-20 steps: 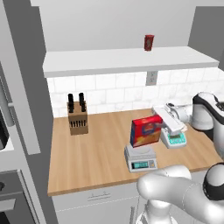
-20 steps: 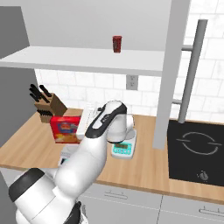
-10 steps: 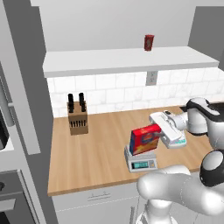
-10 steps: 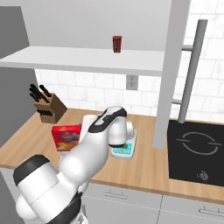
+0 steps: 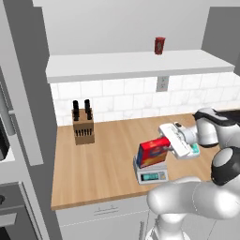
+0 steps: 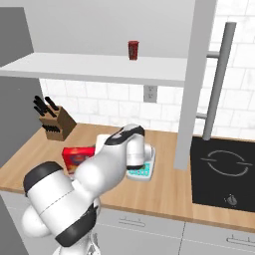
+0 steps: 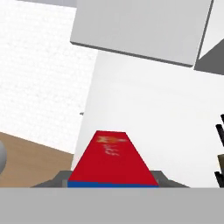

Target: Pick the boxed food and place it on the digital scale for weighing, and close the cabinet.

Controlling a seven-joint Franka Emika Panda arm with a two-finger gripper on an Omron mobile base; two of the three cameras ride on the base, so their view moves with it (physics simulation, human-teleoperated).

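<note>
The red boxed food [image 5: 152, 153] with its blue edge sits tilted right over the flat platform of the light grey digital scale [image 5: 151, 175]; I cannot tell whether it rests on it. My gripper [image 5: 165, 147] is shut on the box's right end. In the hand view the red box [image 7: 109, 157] runs away from my gripper [image 7: 113, 180], with a dark fingertip at each side. From the right, the box [image 6: 76, 158] peeks out left of my arm. The grey cabinet door [image 6: 198, 74] with its long bar handle [image 6: 218, 82] stands open over the counter.
A small dark red can [image 5: 160, 45] stands on the open white shelf [image 5: 131, 65]. A knife block [image 5: 83, 127] is at the back left of the wooden counter [image 5: 98, 164]. A teal round-pan scale [image 6: 143, 171] sits behind my hand. A black cooktop [image 6: 224, 169] lies to the right.
The gripper has carried the box a little lower, down towards the scale's platform. The forearm has swung with it; the cabinet door has not moved.
</note>
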